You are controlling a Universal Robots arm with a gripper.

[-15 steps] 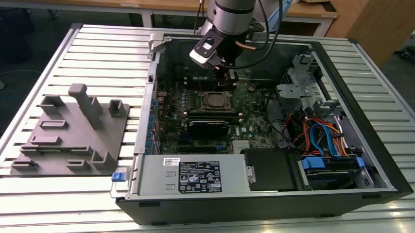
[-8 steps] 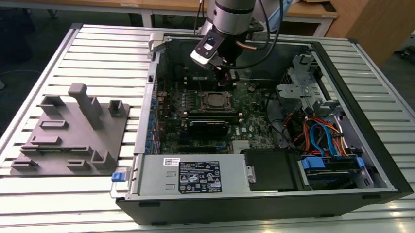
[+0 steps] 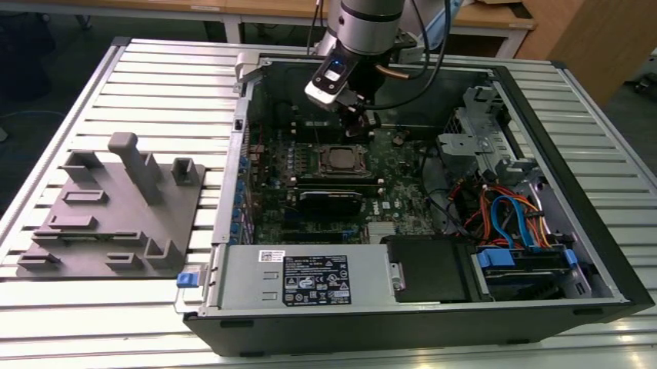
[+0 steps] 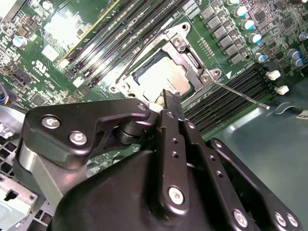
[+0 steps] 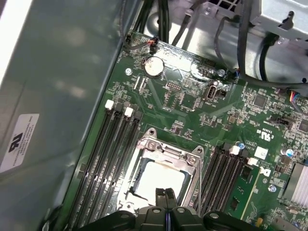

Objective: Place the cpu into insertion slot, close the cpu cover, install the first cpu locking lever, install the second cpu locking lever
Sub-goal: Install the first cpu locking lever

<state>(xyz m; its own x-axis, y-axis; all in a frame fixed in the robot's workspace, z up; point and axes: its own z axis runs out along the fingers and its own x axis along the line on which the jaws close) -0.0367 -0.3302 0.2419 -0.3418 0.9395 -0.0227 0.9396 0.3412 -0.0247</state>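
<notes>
Gripper (image 5: 166, 194) is sitting clenched, tips pressing together with nothing visible between them, just over the edge of the insertion slot (image 3: 342, 160). Cpu (image 5: 161, 179) is lying inside the slot, its dull silver top showing through the opening of the cpu cover (image 5: 169, 150), which is looking laid flat over it. In the exterior view the gripper (image 3: 359, 123) is hovering at 12 o'clock of the slot, and a gray fixture (image 3: 113, 215) is lying at 9 o'clock of the case (image 3: 411, 327).

Risks, as a judgement: one locking lever (image 4: 240, 95) is sticking out free over the memory slots (image 4: 226, 108) and looking unlatched, so the cover is probably not clamped. A closed tip coming down off-line could be slipping off that thin rod and scraping the motherboard (image 5: 192, 101) or the small parts around the socket. Pushing the lever with the cover not fully seated could be loading the chip unevenly and bending the contacts beneath.

Hard to make out: the gripper body is blocking the near edge of the socket in both wrist views, so I cannot tell whether the tips are touching cover, lever or nothing. A thin rod seems to be running along the socket's side, and whether it is latched is unclear. Socket contacts are hiding under the chip.
</notes>
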